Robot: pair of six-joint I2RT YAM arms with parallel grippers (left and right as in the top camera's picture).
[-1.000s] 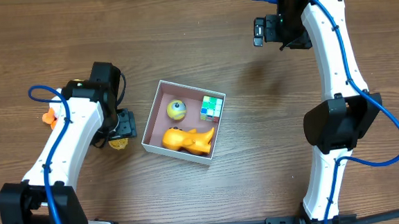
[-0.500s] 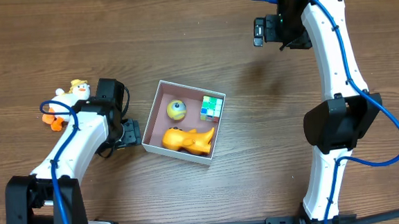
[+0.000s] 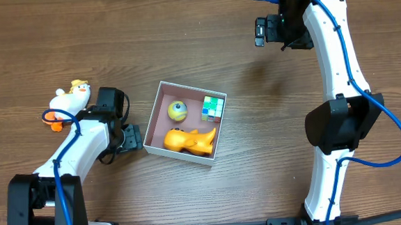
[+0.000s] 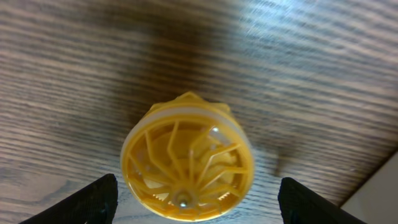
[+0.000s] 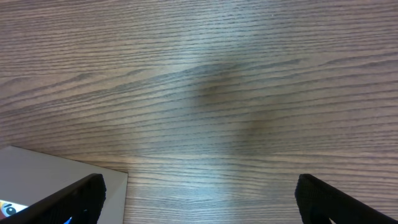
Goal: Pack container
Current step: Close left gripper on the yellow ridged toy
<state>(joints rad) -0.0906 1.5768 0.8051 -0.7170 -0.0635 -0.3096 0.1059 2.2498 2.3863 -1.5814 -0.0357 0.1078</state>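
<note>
The container (image 3: 177,153) is a shallow white-walled box on the wooden table, holding a yellow eyeball ball (image 3: 177,110), a multicoloured cube (image 3: 213,107) and an orange animal toy (image 3: 188,140). My left gripper (image 3: 127,138) is low just left of the box. In the left wrist view it (image 4: 196,208) is open, with a yellow spoked wheel toy (image 4: 188,158) on the table between its fingertips (image 4: 99,199); the box corner (image 4: 376,202) shows at lower right. My right gripper (image 3: 269,30) is open and empty, high at the far right; in its wrist view it (image 5: 199,199) is over bare wood.
A white-and-orange duck toy (image 3: 67,102) lies left of the left arm. A corner of the box (image 5: 56,180) shows at the lower left of the right wrist view. Blue cables run along both arms.
My left arm has swung towards the near side, uncovering the duck toy. Its gripper has moved over the yellow wheel toy, which it now hides from above. The right arm has not moved.
</note>
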